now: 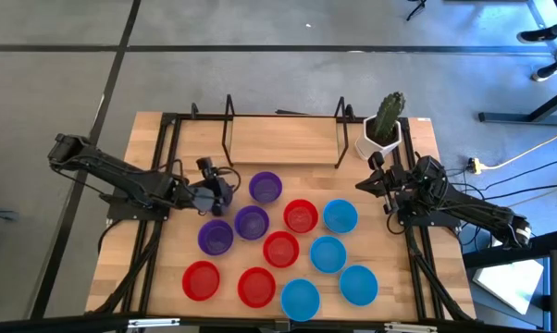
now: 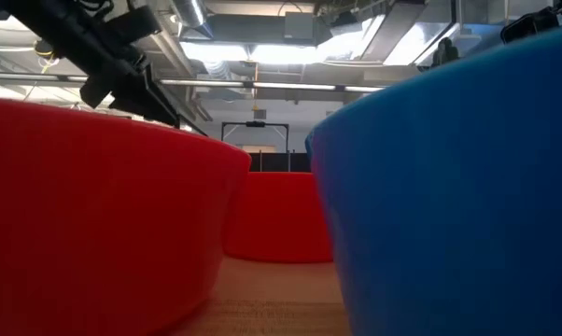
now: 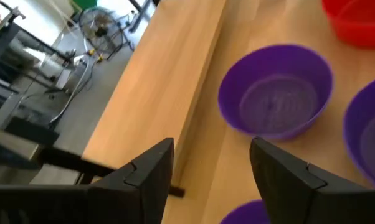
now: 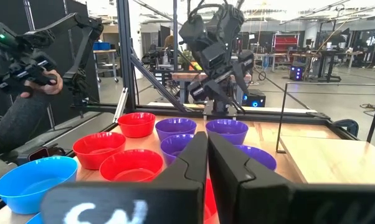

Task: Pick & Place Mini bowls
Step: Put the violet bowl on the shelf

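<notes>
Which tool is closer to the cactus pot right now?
Right. The right tool sits just in front of the cactus pot at the table's back right. The left tool is across the table, beside the purple bowls.

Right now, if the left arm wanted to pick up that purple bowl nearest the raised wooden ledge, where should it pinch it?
Probably the thin rim of the purple bowl, coming down from above at the side facing the left gripper. It sits upright and open-topped, too wide to span, so one finger inside the wall and one outside suits it. That side is free; another purple bowl sits close on a different side.
</notes>
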Motion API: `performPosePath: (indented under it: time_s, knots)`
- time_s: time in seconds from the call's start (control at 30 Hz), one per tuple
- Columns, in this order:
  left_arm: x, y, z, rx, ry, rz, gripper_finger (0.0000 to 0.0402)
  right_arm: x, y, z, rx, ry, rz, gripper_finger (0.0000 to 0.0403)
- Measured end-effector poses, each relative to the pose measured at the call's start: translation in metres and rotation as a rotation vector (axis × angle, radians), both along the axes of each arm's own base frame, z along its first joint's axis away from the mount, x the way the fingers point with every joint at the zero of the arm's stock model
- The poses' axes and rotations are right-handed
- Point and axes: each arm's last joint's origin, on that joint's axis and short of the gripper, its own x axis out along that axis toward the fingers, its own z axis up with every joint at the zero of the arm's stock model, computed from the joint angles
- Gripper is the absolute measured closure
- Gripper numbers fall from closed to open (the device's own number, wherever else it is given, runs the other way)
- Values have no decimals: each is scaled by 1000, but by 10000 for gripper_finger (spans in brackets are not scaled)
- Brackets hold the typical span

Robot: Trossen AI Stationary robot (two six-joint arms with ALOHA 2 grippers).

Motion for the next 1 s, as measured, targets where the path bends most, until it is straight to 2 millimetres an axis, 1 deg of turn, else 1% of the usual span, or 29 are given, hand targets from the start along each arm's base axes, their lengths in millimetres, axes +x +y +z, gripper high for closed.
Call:
performPosePath:
  time_s: [0.13,0.2,0.3,0.43,0.5,0.6,0.67,0.77,0.87,1.0]
  knots:
    - [-4,2,-2,9,19,39,200,0,0,0,0,0,0,386]
    - [-7,3,0,58,35,56,200,0,0,0,1,0,0,386]
    - [-12,6,7,149,6,106,201,0,0,0,7,2,1,386]
    - [-18,6,17,133,-67,130,207,0,0,-5,35,48,3,386]
    - [-19,5,28,117,-108,130,213,0,0,-8,52,84,6,386]
    - [-19,5,49,54,-132,106,227,1,0,-11,64,106,6,386]
    - [-21,7,61,3,-112,113,235,0,0,-10,63,103,6,386]
    - [-25,16,74,-106,-96,220,249,1,0,-10,65,102,7,386]
    - [-31,27,75,-247,17,270,262,1,0,-10,83,102,4,386]
    - [-37,39,63,-353,197,297,271,1,-1,-10,87,101,-25,386]
